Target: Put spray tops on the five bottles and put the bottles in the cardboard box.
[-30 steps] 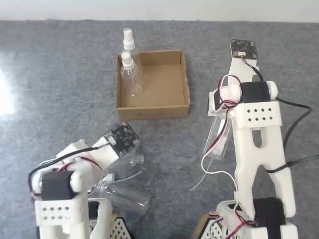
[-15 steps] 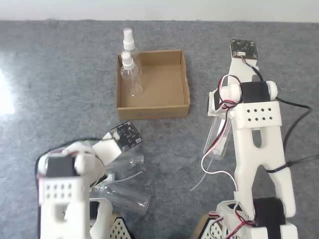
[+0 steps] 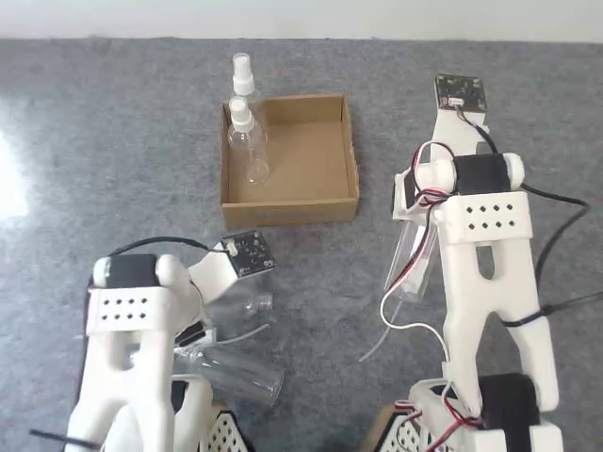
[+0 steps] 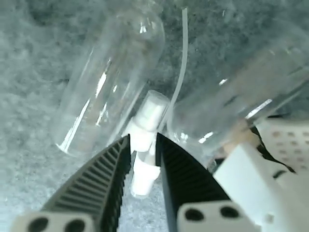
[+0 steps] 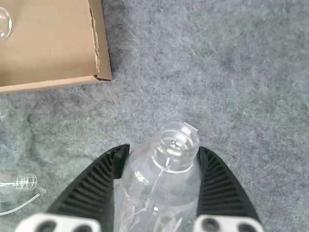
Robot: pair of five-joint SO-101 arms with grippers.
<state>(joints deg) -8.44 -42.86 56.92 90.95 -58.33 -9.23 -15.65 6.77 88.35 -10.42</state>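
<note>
- Your left gripper point(image 4: 143, 140) is coming down part open over the white spray top point(image 4: 152, 108), which still lies on the table.
- Your right gripper point(image 5: 163, 149) grasps an uncapped bottle point(image 5: 166, 193), its open mouth just past the fingertips.
- The step in hand looks like fetching a top. Next, lift it and thread its tube into that mouth.

High view overhead, wrist views close and downward, right shares cardboard box point(image 3: 289, 205) point(image 5: 48, 43)

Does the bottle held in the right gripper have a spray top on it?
No, the bottle in the right gripper shows a bare, open threaded neck.
</note>
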